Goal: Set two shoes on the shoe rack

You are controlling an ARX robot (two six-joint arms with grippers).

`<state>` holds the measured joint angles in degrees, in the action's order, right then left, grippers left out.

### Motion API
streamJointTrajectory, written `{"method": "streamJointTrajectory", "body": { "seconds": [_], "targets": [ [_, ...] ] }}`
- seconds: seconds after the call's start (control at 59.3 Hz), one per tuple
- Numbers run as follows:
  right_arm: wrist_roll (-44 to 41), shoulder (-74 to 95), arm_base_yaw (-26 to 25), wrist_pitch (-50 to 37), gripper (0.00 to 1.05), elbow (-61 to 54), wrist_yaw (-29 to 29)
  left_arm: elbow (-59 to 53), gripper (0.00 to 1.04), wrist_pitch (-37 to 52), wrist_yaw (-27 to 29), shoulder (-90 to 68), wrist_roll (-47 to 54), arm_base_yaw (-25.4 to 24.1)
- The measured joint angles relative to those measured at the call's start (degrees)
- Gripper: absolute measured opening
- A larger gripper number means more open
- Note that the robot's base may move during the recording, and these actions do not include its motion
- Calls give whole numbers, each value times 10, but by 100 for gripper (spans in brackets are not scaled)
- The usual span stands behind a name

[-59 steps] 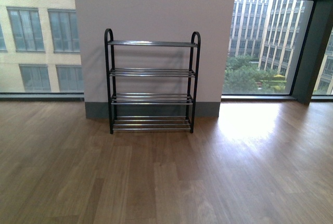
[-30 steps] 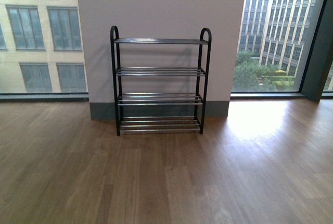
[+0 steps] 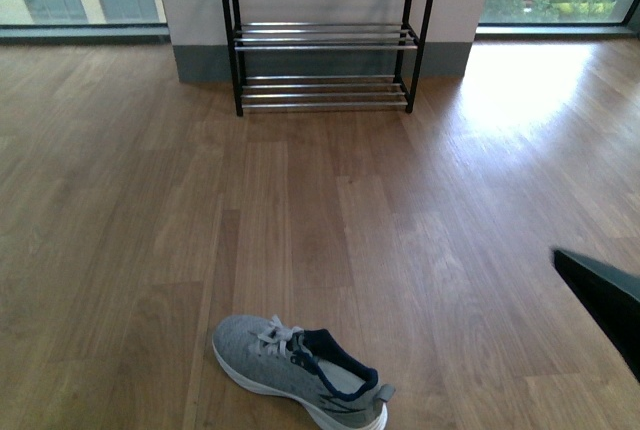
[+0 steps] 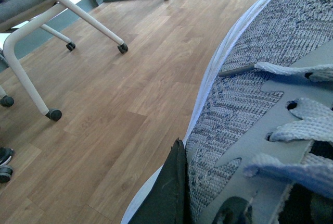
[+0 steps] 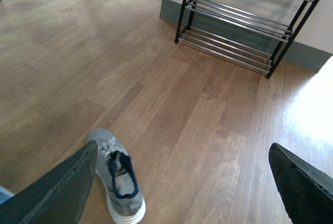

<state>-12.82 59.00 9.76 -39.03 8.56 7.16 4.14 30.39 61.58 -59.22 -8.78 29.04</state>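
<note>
The shoe rack (image 3: 325, 40) stands against the wall at the far end of the floor, and the front view shows only its lower chrome tiers. One grey sneaker (image 3: 300, 370) lies on the wood floor close to me, toe pointing left. The right wrist view shows this sneaker (image 5: 117, 177) beside one finger, and the rack (image 5: 244, 31) beyond it. My right gripper (image 5: 182, 182) hangs open above the floor, holding nothing; its dark finger (image 3: 605, 300) enters the front view at the right edge. My left gripper (image 4: 200, 203) is shut on a second grey sneaker (image 4: 250, 104), which fills the right of its view.
An office chair (image 4: 31, 41) with white legs and castors stands on the floor in the left wrist view. A grey skirting (image 3: 200, 60) runs behind the rack, with windows to either side. Wood floor (image 3: 320, 200) lies between the near sneaker and the rack.
The front view has tipped downward. The rack has slid to the top of the frame, and the floor sneaker and the right gripper's finger have come into view.
</note>
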Motion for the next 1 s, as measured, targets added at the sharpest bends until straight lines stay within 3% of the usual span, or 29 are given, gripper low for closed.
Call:
{"method": "streamJointTrajectory", "body": {
  "seconds": [0.152, 0.304, 0.742, 0.995],
  "targets": [
    [-64, 354, -17, -121, 95, 120, -8, 0, 2, 0, 0, 0, 0, 0],
    [-80, 541, -28, -97, 95, 222, -4, 0, 2, 0, 0, 0, 0, 0],
    [-90, 800, -14, -5, 95, 448, -19, 0, 2, 0, 0, 0, 0, 0],
    [-52, 882, -13, 82, 95, 559, -22, 0, 2, 0, 0, 0, 0, 0]
  ]
}}
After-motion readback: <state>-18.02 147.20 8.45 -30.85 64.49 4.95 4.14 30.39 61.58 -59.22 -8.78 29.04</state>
